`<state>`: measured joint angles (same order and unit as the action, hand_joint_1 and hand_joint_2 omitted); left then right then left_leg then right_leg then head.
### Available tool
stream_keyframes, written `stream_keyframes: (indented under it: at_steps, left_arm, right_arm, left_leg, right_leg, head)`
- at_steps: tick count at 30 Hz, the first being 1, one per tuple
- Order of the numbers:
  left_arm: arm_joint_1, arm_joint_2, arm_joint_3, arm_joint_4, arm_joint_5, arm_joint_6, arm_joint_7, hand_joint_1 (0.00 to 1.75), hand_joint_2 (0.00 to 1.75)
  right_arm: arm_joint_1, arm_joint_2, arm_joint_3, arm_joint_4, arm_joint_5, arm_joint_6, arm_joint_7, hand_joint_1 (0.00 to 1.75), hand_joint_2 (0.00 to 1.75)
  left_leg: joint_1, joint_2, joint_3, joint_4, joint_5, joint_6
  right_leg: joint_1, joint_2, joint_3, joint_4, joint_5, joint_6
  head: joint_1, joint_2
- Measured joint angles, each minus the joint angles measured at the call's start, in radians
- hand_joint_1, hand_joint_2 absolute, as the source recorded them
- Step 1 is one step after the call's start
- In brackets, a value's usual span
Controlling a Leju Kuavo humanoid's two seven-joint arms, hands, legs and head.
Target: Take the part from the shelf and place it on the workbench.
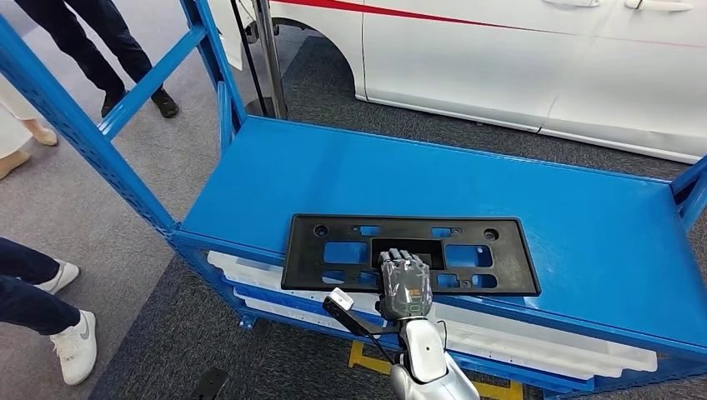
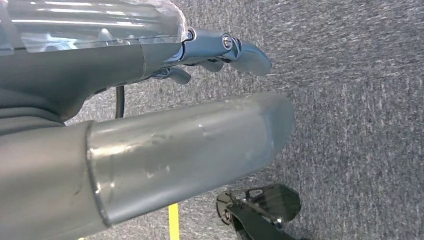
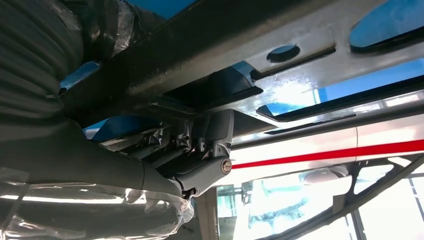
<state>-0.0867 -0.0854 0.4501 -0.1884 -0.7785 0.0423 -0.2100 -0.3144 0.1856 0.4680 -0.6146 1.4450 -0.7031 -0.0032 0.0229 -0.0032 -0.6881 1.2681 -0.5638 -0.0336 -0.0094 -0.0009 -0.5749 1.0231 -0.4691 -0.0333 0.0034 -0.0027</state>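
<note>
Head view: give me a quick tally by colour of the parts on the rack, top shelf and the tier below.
Black: 1, the black plate frame on the top shelf, with the right hand on its near edge.
White: 2, the white trays stacked on the tier below, as far as I can tell.
Total: 3

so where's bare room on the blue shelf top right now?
Free: the blue shelf top behind the black part, toward the white car, and the stretch right of the part up to the post. Crowded: the front edge, where the right hand rests on the part; the white trays fill the level below.
</note>
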Motion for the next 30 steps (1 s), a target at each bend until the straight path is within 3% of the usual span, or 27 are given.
stream_keyframes:
  at_steps: [2, 4, 7, 9, 12, 13, 14, 15, 16, 18, 19, 22, 24, 26, 28, 29, 30]
  left_arm:
    - [-0.002, 0.001, 0.000, 0.000, -0.001, 0.000, -0.001, 0.00, 0.00]
    - [-0.004, 0.001, 0.000, 0.000, -0.004, -0.001, -0.003, 0.00, 0.00]
    - [-0.003, 0.001, 0.000, 0.000, -0.008, -0.001, -0.006, 0.00, 0.00]
    - [-0.002, 0.001, 0.000, 0.000, -0.008, -0.001, -0.008, 0.00, 0.00]
    - [-0.004, 0.001, 0.001, 0.000, -0.008, -0.001, -0.009, 0.00, 0.00]
    - [-0.003, 0.001, 0.001, 0.000, -0.008, -0.001, -0.009, 0.00, 0.00]
    - [-0.003, 0.001, 0.001, 0.000, -0.008, -0.001, -0.010, 0.00, 0.00]
    - [-0.002, 0.001, 0.001, 0.000, -0.008, -0.001, -0.010, 0.00, 0.00]
    - [-0.002, 0.001, 0.002, 0.000, -0.008, -0.001, -0.011, 0.00, 0.00]
    - [0.001, 0.000, 0.003, 0.000, -0.002, 0.001, -0.018, 0.00, 0.00]
    - [0.003, 0.000, 0.005, 0.000, 0.002, 0.003, -0.024, 0.00, 0.00]
    - [0.013, 0.000, 0.025, 0.000, 0.019, 0.015, -0.049, 0.00, 0.00]
    - [0.021, 0.000, 0.039, 0.000, 0.025, 0.023, -0.063, 0.00, 0.00]
    - [0.028, -0.002, 0.050, 0.000, 0.026, 0.029, -0.071, 0.00, 0.00]
    - [0.032, -0.003, 0.060, 0.000, 0.025, 0.033, -0.076, 0.00, 0.00]
    - [0.033, -0.003, 0.065, 0.000, 0.024, 0.034, -0.078, 0.00, 0.00]
    - [0.035, -0.003, 0.070, 0.000, 0.024, 0.036, -0.080, 0.00, 0.00]
  right_arm:
    - [0.001, 0.003, -0.008, -0.004, 0.000, 0.000, -0.009, 1.75, 1.75]
    - [0.003, 0.005, -0.018, -0.015, -0.005, 0.000, -0.026, 1.75, 1.75]
    - [0.019, 0.013, -0.036, -0.053, -0.036, 0.000, -0.082, 1.75, 1.75]
    - [0.031, 0.019, -0.051, -0.086, -0.056, 0.000, -0.117, 1.75, 1.75]
    - [0.038, 0.025, -0.067, -0.114, -0.065, 0.000, -0.132, 1.75, 1.75]
    - [0.041, 0.026, -0.071, -0.118, -0.067, 0.000, -0.136, 1.75, 1.75]
    - [0.046, 0.026, -0.074, -0.121, -0.071, 0.000, -0.143, 1.75, 1.75]
    - [0.052, 0.026, -0.078, -0.127, -0.077, 0.000, -0.156, 1.75, 1.75]
    - [0.057, 0.028, -0.083, -0.136, -0.089, 0.000, -0.176, 1.75, 1.75]
    - [0.072, 0.041, -0.102, -0.176, -0.143, 0.000, -0.257, 1.75, 1.75]
    - [0.083, 0.053, -0.115, -0.208, -0.194, 0.000, -0.320, 1.75, 1.75]
    - [0.120, 0.077, -0.129, -0.353, -0.445, -0.001, -0.528, 1.75, 1.75]
    - [0.140, 0.075, -0.109, -0.467, -0.596, -0.001, -0.574, 1.75, 1.75]
    - [0.162, 0.068, -0.081, -0.578, -0.701, 0.000, -0.584, 1.75, 1.75]
    - [0.188, 0.060, -0.060, -0.672, -0.782, 0.000, -0.604, 1.75, 1.75]
    - [0.201, 0.056, -0.054, -0.710, -0.813, 0.000, -0.614, 1.75, 1.75]
    - [0.214, 0.054, -0.049, -0.741, -0.837, 0.001, -0.620, 1.75, 1.75]
  left_leg:
    - [0.005, 0.001, 0.060, -0.125, 0.067, -0.002]
    - [0.003, 0.000, 0.108, -0.228, 0.098, 0.003]
    - [0.000, -0.002, 0.112, -0.247, 0.097, 0.021]
    - [0.002, -0.001, 0.114, -0.254, 0.102, 0.036]
    - [0.001, 0.001, 0.115, -0.257, 0.103, 0.052]
    - [0.000, 0.001, 0.115, -0.257, 0.102, 0.054]
    - [-0.001, 0.000, 0.116, -0.256, 0.101, 0.054]
    - [-0.001, -0.001, 0.117, -0.255, 0.100, 0.055]
    - [-0.001, -0.003, 0.118, -0.253, 0.097, 0.054]
    - [-0.003, -0.005, 0.122, -0.247, 0.090, 0.047]
    - [-0.006, -0.005, 0.122, -0.244, 0.086, 0.043]
    - [-0.008, -0.004, 0.120, -0.245, 0.083, 0.025]
    - [-0.005, -0.003, 0.119, -0.238, 0.072, 0.014]
    - [-0.003, -0.003, 0.090, -0.167, 0.026, 0.006]
    - [-0.002, -0.002, 0.030, -0.038, -0.032, 0.000]
    - [-0.002, -0.002, 0.005, 0.010, -0.044, -0.002]
    - [-0.002, -0.002, -0.004, 0.025, -0.037, -0.003]
  right_leg:
    - [-0.003, 0.003, 0.002, 0.006, -0.005, 0.006]
    - [0.000, 0.006, -0.002, 0.014, -0.010, 0.016]
    - [0.004, 0.007, -0.008, 0.014, -0.009, 0.031]
    - [0.002, 0.006, -0.017, 0.036, -0.027, 0.039]
    - [-0.002, 0.005, -0.093, 0.198, -0.113, 0.046]
    - [-0.003, 0.005, -0.124, 0.259, -0.133, 0.047]
    - [-0.003, 0.005, -0.143, 0.293, -0.136, 0.048]
    - [-0.004, 0.005, -0.146, 0.292, -0.120, 0.047]
    - [-0.004, 0.005, -0.131, 0.254, -0.087, 0.045]
    - [-0.001, 0.005, -0.074, 0.127, -0.018, 0.036]
    - [0.000, 0.006, -0.052, 0.075, -0.002, 0.032]
    - [0.006, 0.007, -0.037, 0.034, -0.005, 0.024]
    - [0.002, 0.007, -0.031, 0.025, -0.002, 0.014]
    - [-0.003, 0.004, -0.022, 0.014, 0.001, 0.003]
    - [-0.001, 0.003, -0.020, 0.012, 0.000, -0.003]
    - [0.001, 0.002, -0.019, 0.012, -0.002, -0.004]
    - [0.002, 0.003, -0.018, 0.013, -0.003, -0.005]
  head:
    - [0.000, 0.000]
    - [0.000, 0.000]
    - [0.001, 0.000]
    - [0.001, 0.000]
    - [0.001, 0.000]
    - [0.001, 0.000]
    - [0.001, 0.000]
    - [0.001, 0.000]
    - [0.001, 0.000]
    - [0.001, 0.000]
    - [0.001, 0.000]
    - [0.000, 0.000]
    - [0.000, 0.000]
    - [0.000, 0.000]
    - [0.000, 0.000]
    - [0.000, 0.000]
    - [0.000, 0.000]
